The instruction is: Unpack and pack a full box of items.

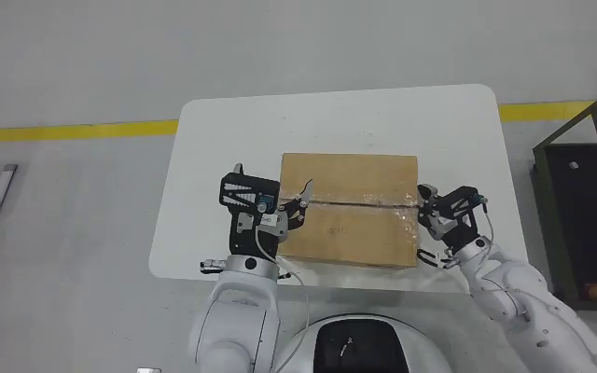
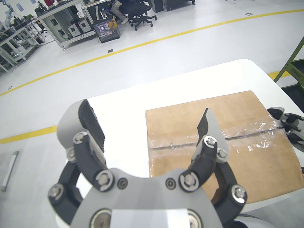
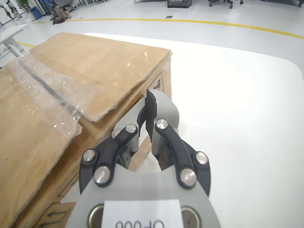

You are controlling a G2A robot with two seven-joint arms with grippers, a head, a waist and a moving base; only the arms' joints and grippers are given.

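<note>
A closed cardboard box (image 1: 350, 210) lies on the white table (image 1: 373, 117), its top seam covered with clear tape (image 1: 364, 199). My left gripper (image 1: 275, 191) stands open at the box's left end; one finger hangs over the box top (image 2: 237, 167) near the seam, the other over bare table. My right gripper (image 1: 431, 210) is shut, with nothing visibly between its fingers. It sits against the box's right end wall. In the right wrist view its tips (image 3: 148, 96) lie just under a slightly lifted flap edge (image 3: 123, 100), where the tape (image 3: 42, 84) is crumpled.
Bare table lies behind the box and to both sides. A dark green rack (image 1: 564, 214) stands on the floor right of the table. A grey bar (image 1: 7, 177) lies on the floor far to the left. The box's near side is close to the table's front edge.
</note>
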